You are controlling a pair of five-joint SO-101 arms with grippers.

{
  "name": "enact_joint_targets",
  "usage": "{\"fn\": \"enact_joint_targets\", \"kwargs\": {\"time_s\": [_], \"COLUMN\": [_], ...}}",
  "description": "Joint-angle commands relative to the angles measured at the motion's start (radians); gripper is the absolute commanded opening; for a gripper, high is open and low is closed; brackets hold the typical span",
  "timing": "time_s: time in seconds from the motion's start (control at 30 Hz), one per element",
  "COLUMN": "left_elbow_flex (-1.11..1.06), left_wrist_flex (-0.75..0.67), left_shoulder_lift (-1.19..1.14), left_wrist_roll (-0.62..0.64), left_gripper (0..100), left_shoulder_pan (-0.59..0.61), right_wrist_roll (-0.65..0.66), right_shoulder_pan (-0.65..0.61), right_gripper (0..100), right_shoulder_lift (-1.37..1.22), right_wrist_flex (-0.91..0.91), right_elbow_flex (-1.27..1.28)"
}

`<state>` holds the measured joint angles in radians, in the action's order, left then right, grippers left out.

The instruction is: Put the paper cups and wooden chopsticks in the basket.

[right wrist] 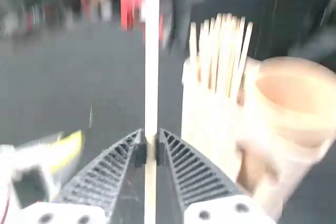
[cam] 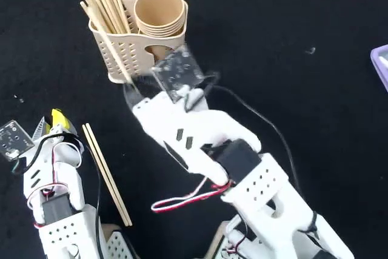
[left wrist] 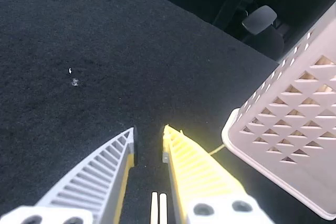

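Note:
A beige perforated basket stands at the back left of the black table, holding several wooden chopsticks and a stack of paper cups. My right gripper is just in front of the basket, shut on a chopstick pair that slants up along the basket's front. In the right wrist view that pair stands upright between the fingers, with the basket and cups beside it. My left gripper hangs open low over the table at the front left. Another chopstick pair lies on the table beside it.
A purple object pokes in at the right edge. The right arm's body and its cables stretch across the middle of the table. The basket's wall is close to the left gripper.

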<state>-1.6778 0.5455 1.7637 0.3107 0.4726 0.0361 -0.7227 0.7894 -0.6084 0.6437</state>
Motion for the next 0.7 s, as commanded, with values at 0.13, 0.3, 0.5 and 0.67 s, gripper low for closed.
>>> {"fn": "enact_joint_targets", "kwargs": {"time_s": [0.13, 0.3, 0.5, 0.67], "left_elbow_flex": [-0.024, -0.024, -0.024, -0.024], "left_wrist_flex": [-0.015, -0.015, -0.015, -0.015], "left_shoulder_lift": [0.006, 0.006, 0.006, 0.008], "left_wrist_roll": [-0.008, -0.008, -0.008, -0.008], "left_gripper": [11, 11, 11, 11], "left_shoulder_pan": [-0.004, -0.004, -0.004, -0.004], "right_wrist_roll": [0.009, 0.011, 0.011, 0.011], "right_shoulder_pan": [0.060, 0.101, 0.147, 0.161], "right_gripper": [1.1, 1.1, 1.1, 1.4], "right_shoulder_lift": [-0.202, -0.507, -0.805, -0.905], "right_wrist_flex": [0.980, 1.123, 1.122, 1.011], "right_elbow_flex": [0.067, -0.127, -0.435, -0.536]}}
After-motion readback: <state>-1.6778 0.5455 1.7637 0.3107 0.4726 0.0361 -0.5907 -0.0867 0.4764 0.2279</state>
